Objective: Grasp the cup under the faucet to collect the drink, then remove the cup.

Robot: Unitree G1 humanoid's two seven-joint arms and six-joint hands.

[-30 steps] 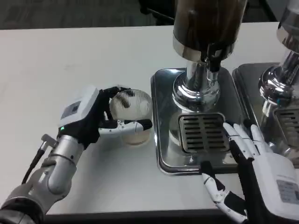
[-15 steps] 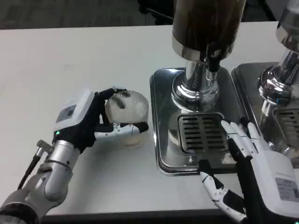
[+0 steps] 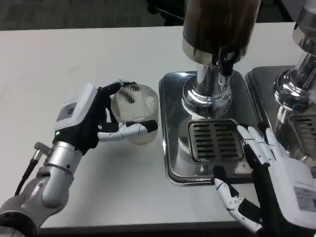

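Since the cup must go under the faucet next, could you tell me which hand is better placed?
Left: the left hand already grips the cup beside the drip tray; the right hand is open, holding nothing.

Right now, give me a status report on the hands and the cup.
Left hand grips the cup, just above the table left of the drip tray. Right hand open at the tray's front edge. Faucet path unobstructed.

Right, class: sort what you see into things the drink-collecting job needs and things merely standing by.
Needed: ribbed clear plastic cup, held by the left hand; dark drink dispenser's faucet; slotted steel drip tray.
Standing by: second chrome dispenser; open right hand.
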